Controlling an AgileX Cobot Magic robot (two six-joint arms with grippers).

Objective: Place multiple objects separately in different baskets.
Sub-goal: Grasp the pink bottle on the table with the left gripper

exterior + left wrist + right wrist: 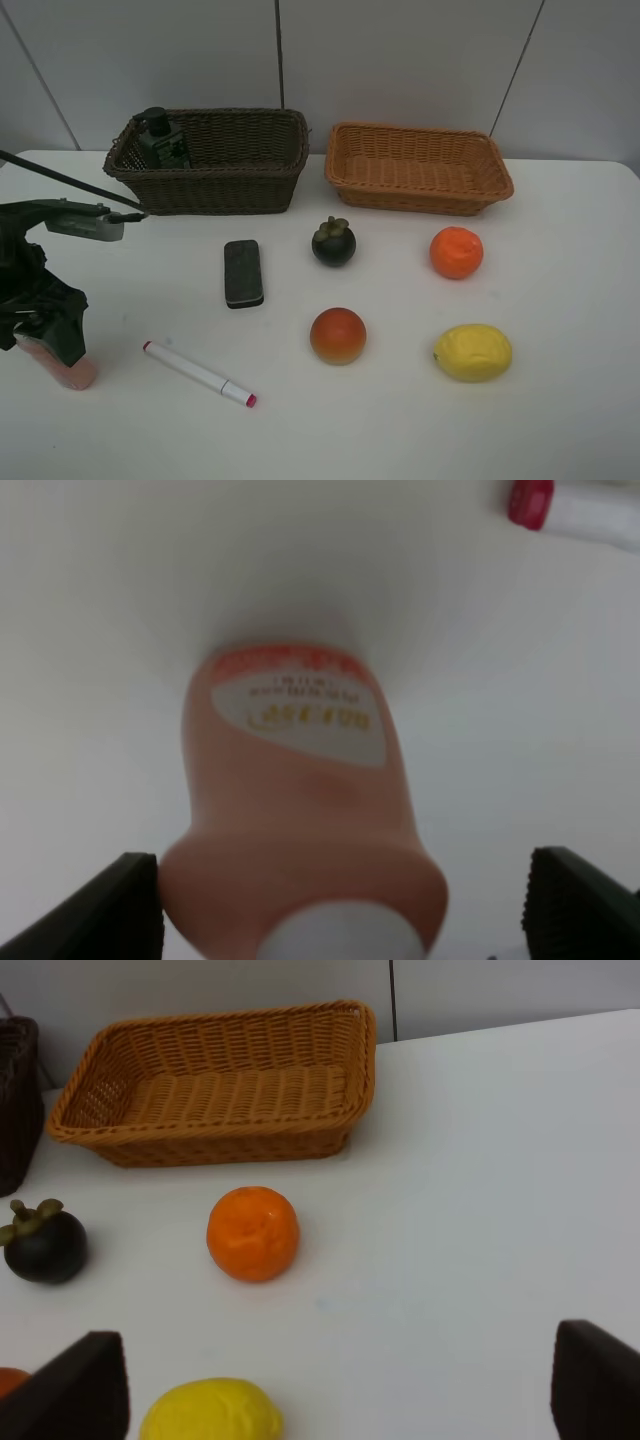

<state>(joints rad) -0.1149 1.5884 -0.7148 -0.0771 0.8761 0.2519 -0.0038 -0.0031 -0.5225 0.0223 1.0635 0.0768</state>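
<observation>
Looking at the high view: the left gripper (345, 910) is down at the lower left of the frame, right over the pink bottle (65, 368). In its wrist cam the jaws are spread wide with the bottle sitting between them, white cap end towards the camera. One finger (120, 915) looks right up against the bottle's shoulder, though I can't tell if it really touches. The other finger is well apart from it, so no pinch.

The right gripper (335, 1390) only shows in its own wrist cam. Its jaws are wide apart too, holding nothing, just hanging above the table (560, 300) near the lemon (473, 352) and orange (456, 252).

Where the rest is:
- The dark basket (230, 178) is at the upper left of centre, with the pump bottle (163, 140) standing in its left corner.
- The tan basket (420, 196) is just to its right, at the upper right of centre.
- The eraser (243, 273) lies on the table below the dark basket.
- The mangosteen (333, 243) is at mid-frame, between the eraser and the orange.
- The peach (338, 335) is below the mangosteen, with the lemon off to its right, below the orange.
- The marker (198, 374) lies diagonally at the lower left, between the pink bottle and the peach, its pink tip pointing to the lower right.

All the fruit sits well apart from each other.
</observation>
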